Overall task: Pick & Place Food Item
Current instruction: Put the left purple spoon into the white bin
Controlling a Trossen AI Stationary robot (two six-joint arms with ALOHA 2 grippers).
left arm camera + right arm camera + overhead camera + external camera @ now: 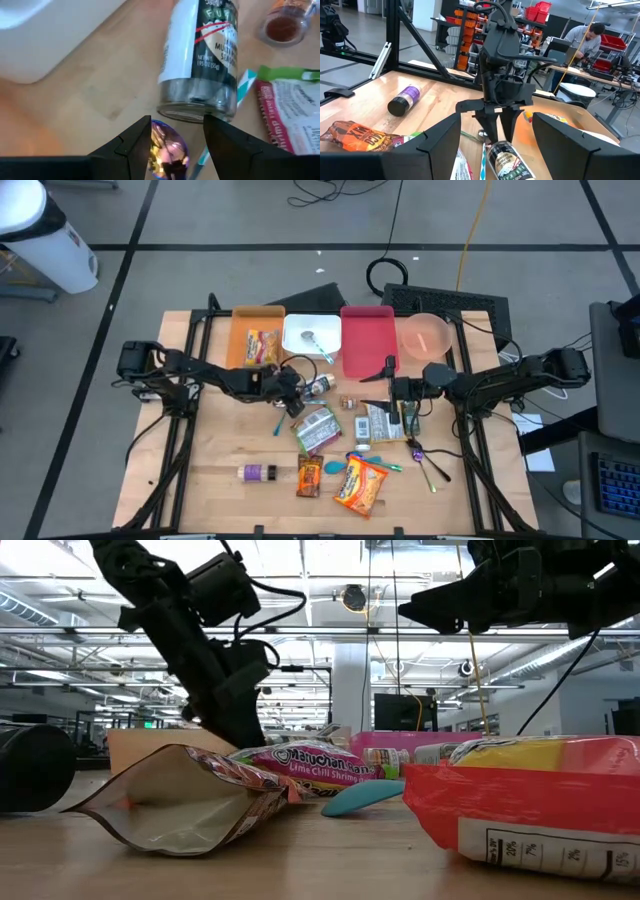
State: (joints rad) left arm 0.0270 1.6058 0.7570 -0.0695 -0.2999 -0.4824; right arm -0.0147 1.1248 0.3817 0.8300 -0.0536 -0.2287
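1. the left gripper (177, 125) hangs low over the middle of the table (200, 480), towards its far edge. its jaws are half apart and clamp nothing. one finger is against a small shiny purple piece (167, 147), the other stands clear of it. i take that piece for the bowl of a metal spoon, not the food item.
2. the purple piece looks like bare metal, rounded and slick. if the jaws close off-centre, it may well squirt out sideways or roll.
3. just beyond the fingertips a seasoning jar (200, 60) lies on its side. it is a smooth cylinder with a glossy label and a clear base. a nudge from a closing finger could roll it, perhaps towards the white tray (40, 35) at the far edge.
4. a flat crinkly packet with a green edge (295, 110) lies beside the jar. it is limp film, and a dragged finger could snag it.
5. the right gripper (495, 120) hovers right of centre with its jaws wide and empty, facing the left arm. the two arms are close, so a reach inward risks contact.
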